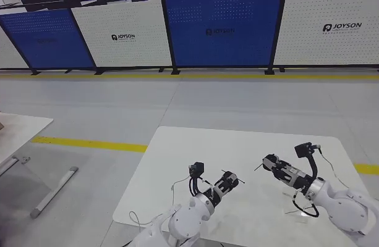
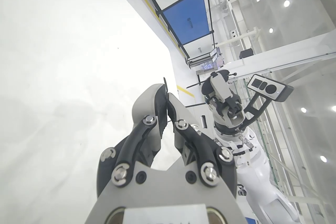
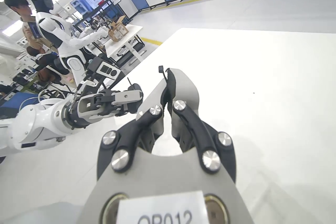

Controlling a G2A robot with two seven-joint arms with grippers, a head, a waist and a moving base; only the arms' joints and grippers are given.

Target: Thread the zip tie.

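two tools clenched, apart above the bench [image 1: 238,142]: left tool [image 2: 166,99] pinching a thin black strip [image 2: 165,82], right tool [image 3: 167,80] pinching the zip tie [image 3: 160,69] near its head. step judged: aligning. next calls for tip meeting head slot.

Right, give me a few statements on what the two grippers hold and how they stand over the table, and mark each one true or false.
1. The left gripper is shut on a thin black strip. True.
2. The right gripper hangs open with nothing in it. False: it is shut on a zip tie, whose head sticks out past the fingertips.
3. The two grippers touch each other. False: a gap lies between them.
4. Both grippers are above a white table. True.
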